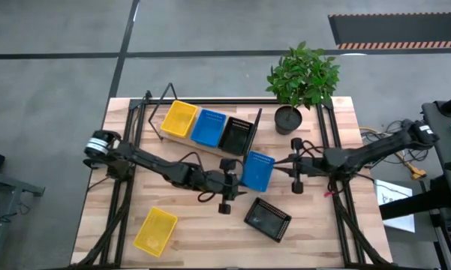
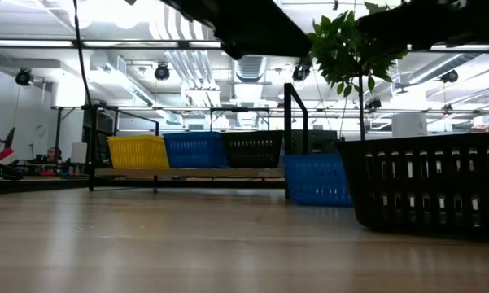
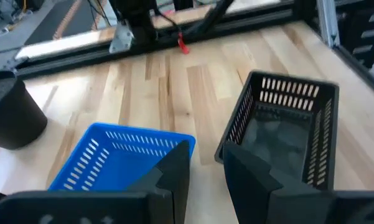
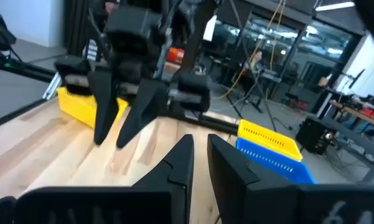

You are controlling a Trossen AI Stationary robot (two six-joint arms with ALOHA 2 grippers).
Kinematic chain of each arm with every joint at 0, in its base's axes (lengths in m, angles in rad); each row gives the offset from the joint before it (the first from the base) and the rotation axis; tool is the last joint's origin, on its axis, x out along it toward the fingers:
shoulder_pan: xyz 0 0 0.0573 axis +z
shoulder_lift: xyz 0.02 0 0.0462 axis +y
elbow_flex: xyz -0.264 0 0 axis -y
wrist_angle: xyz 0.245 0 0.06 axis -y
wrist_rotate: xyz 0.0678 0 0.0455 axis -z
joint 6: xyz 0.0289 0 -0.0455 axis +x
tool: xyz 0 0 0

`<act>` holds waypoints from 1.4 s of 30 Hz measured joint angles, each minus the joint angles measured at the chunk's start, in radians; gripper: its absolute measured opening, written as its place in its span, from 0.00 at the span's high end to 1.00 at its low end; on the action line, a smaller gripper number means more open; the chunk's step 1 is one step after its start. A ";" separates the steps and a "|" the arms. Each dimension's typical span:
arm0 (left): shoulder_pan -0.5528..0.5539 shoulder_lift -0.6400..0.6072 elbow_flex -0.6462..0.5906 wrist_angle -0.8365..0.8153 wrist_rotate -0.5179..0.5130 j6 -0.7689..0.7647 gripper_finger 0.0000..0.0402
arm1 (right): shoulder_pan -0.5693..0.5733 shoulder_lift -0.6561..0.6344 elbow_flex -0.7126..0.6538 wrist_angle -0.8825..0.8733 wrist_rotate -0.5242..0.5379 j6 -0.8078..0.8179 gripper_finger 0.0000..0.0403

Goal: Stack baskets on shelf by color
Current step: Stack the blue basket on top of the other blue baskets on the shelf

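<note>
Blue loose basket (image 1: 257, 170) lies mid-table between both grippers, just off the shelf (image 1: 181, 138), which carries yellow, blue and black baskets in a row. Left gripper (image 1: 227, 191) hangs beside it, fingers parted, holding nothing (black basket (image 1: 268, 218) nearby). Right gripper (image 1: 295, 173) fingers nearly closed, empty; yellow basket (image 1: 155, 230) front-left.

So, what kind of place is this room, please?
Probably a robotics lab or workshop: exposed ceiling ducts overhead, equipment stands behind, and a wooden table framed in black metal, holding two robot arms.
</note>
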 joint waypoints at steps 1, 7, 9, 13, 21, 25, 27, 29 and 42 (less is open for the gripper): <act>0.000 0.003 0.000 0.000 0.000 0.000 0.80 | 0.000 -0.016 -0.005 -0.007 0.000 -0.003 0.91; 0.000 0.099 0.043 0.070 0.014 0.000 0.80 | 0.000 -0.067 -0.018 -0.008 0.000 -0.013 0.91; 0.001 0.125 0.055 0.060 0.015 0.003 0.80 | 0.000 -0.068 -0.021 -0.019 0.001 -0.013 0.91; 0.013 0.178 0.092 0.062 0.016 0.022 0.80 | 0.002 -0.060 -0.021 -0.035 0.003 -0.011 0.91; 0.037 0.228 0.099 0.065 0.016 0.065 0.80 | 0.002 -0.058 -0.021 -0.032 0.003 -0.002 0.91; 0.046 0.231 0.088 0.026 0.016 0.076 0.80 | 0.002 -0.058 -0.021 -0.033 0.003 0.005 0.91; 0.048 0.231 0.090 -0.004 0.016 0.076 0.79 | 0.002 -0.057 -0.021 -0.033 0.003 0.005 0.91; 0.050 0.231 0.091 -0.012 0.016 0.075 0.77 | 0.002 -0.057 -0.021 -0.033 0.003 0.005 0.91; 0.071 0.235 0.080 -0.010 0.014 0.080 0.47 | 0.002 -0.057 -0.021 -0.034 0.003 0.005 0.91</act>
